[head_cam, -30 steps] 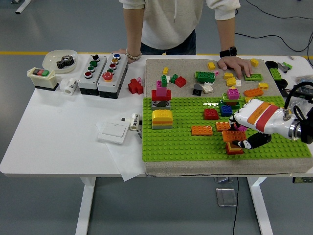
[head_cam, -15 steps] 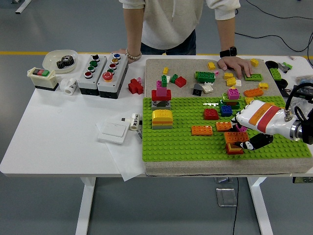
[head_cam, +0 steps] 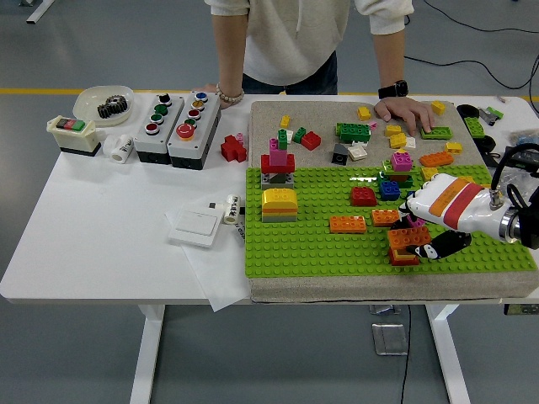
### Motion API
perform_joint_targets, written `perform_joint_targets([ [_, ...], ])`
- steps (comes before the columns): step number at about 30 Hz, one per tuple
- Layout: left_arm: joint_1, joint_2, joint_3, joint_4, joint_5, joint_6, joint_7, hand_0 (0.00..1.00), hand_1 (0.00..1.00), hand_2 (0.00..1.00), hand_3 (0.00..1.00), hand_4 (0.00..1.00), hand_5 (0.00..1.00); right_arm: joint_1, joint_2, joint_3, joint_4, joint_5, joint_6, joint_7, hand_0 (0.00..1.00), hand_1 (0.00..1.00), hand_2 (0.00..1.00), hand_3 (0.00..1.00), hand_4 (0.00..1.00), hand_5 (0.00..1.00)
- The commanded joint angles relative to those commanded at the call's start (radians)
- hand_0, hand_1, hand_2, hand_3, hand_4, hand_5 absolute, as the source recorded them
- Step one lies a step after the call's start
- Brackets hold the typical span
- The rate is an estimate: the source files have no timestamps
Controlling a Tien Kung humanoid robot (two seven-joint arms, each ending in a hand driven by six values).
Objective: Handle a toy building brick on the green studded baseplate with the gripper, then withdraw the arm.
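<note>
Head view. The robot's white right hand with orange and red bands (head_cam: pixel 445 220) is holding nearly still over the right side of the green studded baseplate (head_cam: pixel 320 248). Its black-tipped fingers (head_cam: pixel 445 244) are staying beside the orange toy brick stacked above a red brick (head_cam: pixel 406 244).

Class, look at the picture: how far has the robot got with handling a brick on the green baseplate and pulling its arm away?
Done: the right robot hand has reached over the green baseplate to the orange brick, which sits above a red brick. In hand: its fingers touch the orange brick; a firm grasp cannot be confirmed. Left: finishing the handling and withdrawing the arm, which is over the baseplate now.
</note>
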Motion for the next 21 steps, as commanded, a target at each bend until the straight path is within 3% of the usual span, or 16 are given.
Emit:
perform_joint_targets([
  [21,0.001,-0.001,-0.001,0.000,0.000,0.000,0.000,0.421,0.473,0.487,0.595,0.620,0.761,-0.002,0.000,0.010,0.003,0.005,0.013,0.008,0.258,0.429,0.547,0.541,0.764,0.417],
])
